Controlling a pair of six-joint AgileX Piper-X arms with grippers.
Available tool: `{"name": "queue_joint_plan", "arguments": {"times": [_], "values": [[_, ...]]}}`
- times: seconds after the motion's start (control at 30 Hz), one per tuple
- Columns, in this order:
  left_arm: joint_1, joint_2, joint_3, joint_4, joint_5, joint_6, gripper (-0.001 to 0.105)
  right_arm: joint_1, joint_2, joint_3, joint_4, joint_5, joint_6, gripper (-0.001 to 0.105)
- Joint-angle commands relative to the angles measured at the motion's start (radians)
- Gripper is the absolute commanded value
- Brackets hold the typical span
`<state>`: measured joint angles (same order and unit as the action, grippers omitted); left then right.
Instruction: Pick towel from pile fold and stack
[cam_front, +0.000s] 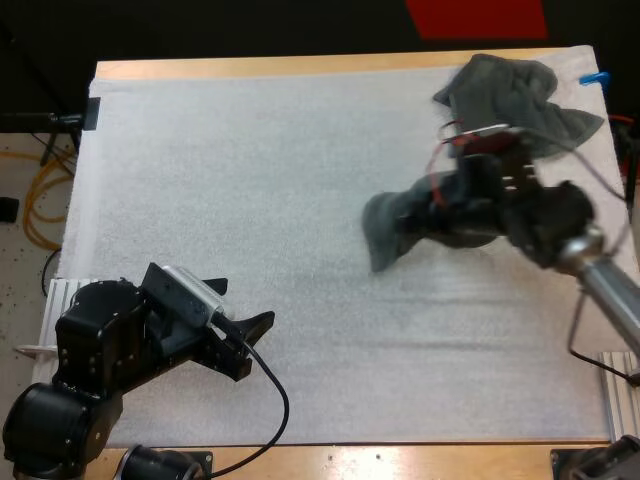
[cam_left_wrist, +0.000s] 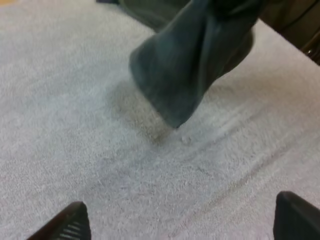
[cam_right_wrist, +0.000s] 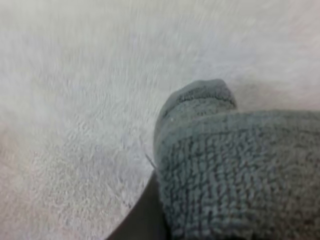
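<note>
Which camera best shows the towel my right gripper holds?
The left wrist view: the towel hangs unobstructed over the mat. In the high view the right gripper hides its upper part; the right wrist view gives a close patch of its weave.

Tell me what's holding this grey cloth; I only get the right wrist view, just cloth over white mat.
Observer: The right claw is shut on that towel, which hangs from it over the mat.
Operator: Are there more towels?
Observer: Yes, a crumpled towel lies at the mat's far right corner.
Operator: And the other arm?
Observer: The left claw is open at the near left, pointing toward the hanging towel.
</note>
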<state>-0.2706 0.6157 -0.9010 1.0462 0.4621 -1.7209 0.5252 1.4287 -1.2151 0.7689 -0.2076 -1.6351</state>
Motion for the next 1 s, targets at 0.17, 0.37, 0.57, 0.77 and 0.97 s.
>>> {"name": "queue_joint_plan", "arguments": {"times": [0.17, 0.37, 0.57, 0.77, 0.97], "values": [[-0.005, 0.0, -0.008, 0.003, -0.002, -0.01, 0.071, 0.114, 0.088, -0.007, -0.159, -0.029, 0.008, 0.005], [-0.005, 0.0, -0.008, 0.003, -0.002, -0.01, 0.071, 0.212, 0.084, -0.011, -0.206, -0.148, 0.033, 0.056], [-0.005, 0.0, -0.008, 0.003, -0.002, -0.008, 0.071, 0.248, 0.036, -0.016, -0.05, -0.182, 0.007, 0.056], [-0.005, 0.0, -0.008, 0.003, -0.004, -0.002, 0.071, 0.246, 0.0, -0.016, 0.17, -0.011, -0.091, 0.056], [-0.005, 0.0, -0.008, 0.013, -0.025, -0.002, 0.071, 0.246, 0.005, -0.016, 0.179, 0.04, -0.125, 0.056]]}}
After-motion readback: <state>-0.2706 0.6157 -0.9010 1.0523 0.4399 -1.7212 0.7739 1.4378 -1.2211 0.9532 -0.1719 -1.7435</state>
